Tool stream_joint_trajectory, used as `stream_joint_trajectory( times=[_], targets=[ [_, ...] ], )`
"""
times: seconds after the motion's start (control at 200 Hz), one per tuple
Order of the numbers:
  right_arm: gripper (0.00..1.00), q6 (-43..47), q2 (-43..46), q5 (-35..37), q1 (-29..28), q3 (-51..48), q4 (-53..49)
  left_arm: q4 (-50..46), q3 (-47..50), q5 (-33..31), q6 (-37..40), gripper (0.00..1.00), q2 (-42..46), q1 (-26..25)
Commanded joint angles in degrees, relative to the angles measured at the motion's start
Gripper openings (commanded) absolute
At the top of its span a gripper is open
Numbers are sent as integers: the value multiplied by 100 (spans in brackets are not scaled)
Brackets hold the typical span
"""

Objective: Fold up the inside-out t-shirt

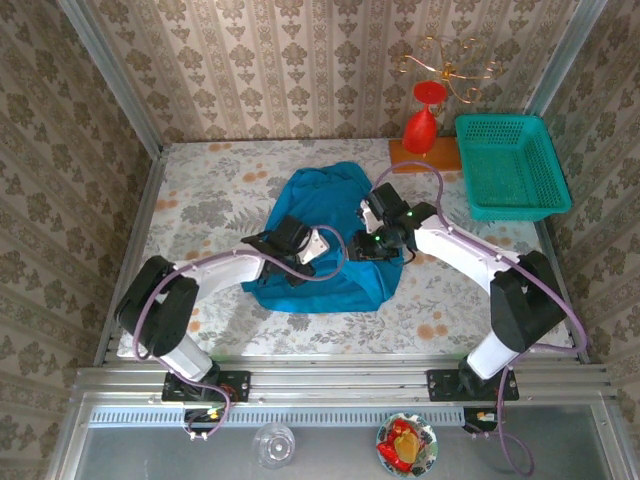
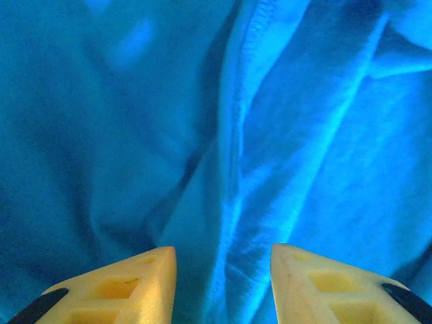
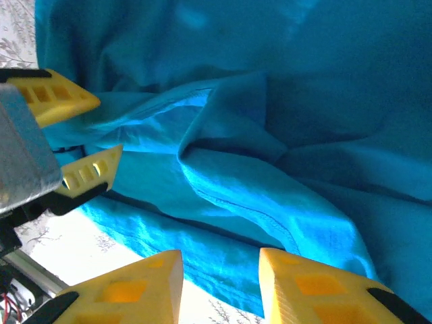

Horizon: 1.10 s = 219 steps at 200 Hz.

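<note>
The bright blue t-shirt (image 1: 325, 195) lies crumpled in a heap at the middle of the table, seams showing. My left gripper (image 1: 338, 250) hovers over its middle from the left, and my right gripper (image 1: 362, 245) faces it from the right, close by. In the left wrist view the left gripper (image 2: 223, 253) is open, with a stitched fold of the shirt (image 2: 304, 135) below the gap. The right gripper (image 3: 221, 260) is open just above the shirt's hem edge (image 3: 270, 175). The left gripper (image 3: 108, 128) appears there too, open over the cloth.
A teal mesh basket (image 1: 510, 165) stands at the back right, with a red vase (image 1: 425, 120) on an orange board and a gold ornament (image 1: 450, 65) beside it. Floral tablecloth (image 1: 200, 200) surrounds the shirt. Metal frame posts and papered walls close in the sides.
</note>
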<state>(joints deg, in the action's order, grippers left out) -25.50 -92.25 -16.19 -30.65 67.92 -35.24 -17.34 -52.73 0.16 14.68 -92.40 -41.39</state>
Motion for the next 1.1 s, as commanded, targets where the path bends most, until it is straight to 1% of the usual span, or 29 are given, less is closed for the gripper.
stream_joint_trajectory(
  times=[0.0, 0.14, 0.3, 0.465, 0.605, 0.615, 0.73, 0.795, 0.91, 1.01, 1.09],
  targets=[
    [37, 9, -48, 242, -102, 170, -193, -257, -368, -199, 215, 42, -250, 33],
    [37, -57, 18, 433, -207, 137, -294, -302, -652, -228, 311, 40, -550, 71],
    [36, -196, 335, 760, -222, -156, -335, -548, -1002, -51, 419, 38, -885, 150],
    [35, -356, 814, 1041, -222, -474, -412, -741, -1172, 139, 526, 27, -1050, 191],
    [34, -538, 1209, 1261, -222, -768, -448, -953, -1273, 497, 563, 26, -1134, 241],
    [34, -554, 1384, 1284, -222, -792, -460, -968, -1285, 516, 563, 25, -1143, 246],
    [32, -728, 1800, 1432, -222, -1016, -509, -1099, -1402, 622, 580, 12, -1218, 274],
    [29, -920, 2089, 1441, -252, -1211, -447, -1151, -1446, 742, 561, 5, -1134, 288],
    [24, -1451, 2560, 1369, -449, -1697, -76, -1153, -1494, 1057, 290, 0, -749, 377],
    [19, -1982, 2826, 1278, -766, -2235, 636, -1167, -1493, 1436, -53, 0, -287, 489],
    [15, -2251, 2863, 1438, -1126, -2532, 1148, -1140, -1476, 1600, -291, 0, 121, 516]
  ],
)
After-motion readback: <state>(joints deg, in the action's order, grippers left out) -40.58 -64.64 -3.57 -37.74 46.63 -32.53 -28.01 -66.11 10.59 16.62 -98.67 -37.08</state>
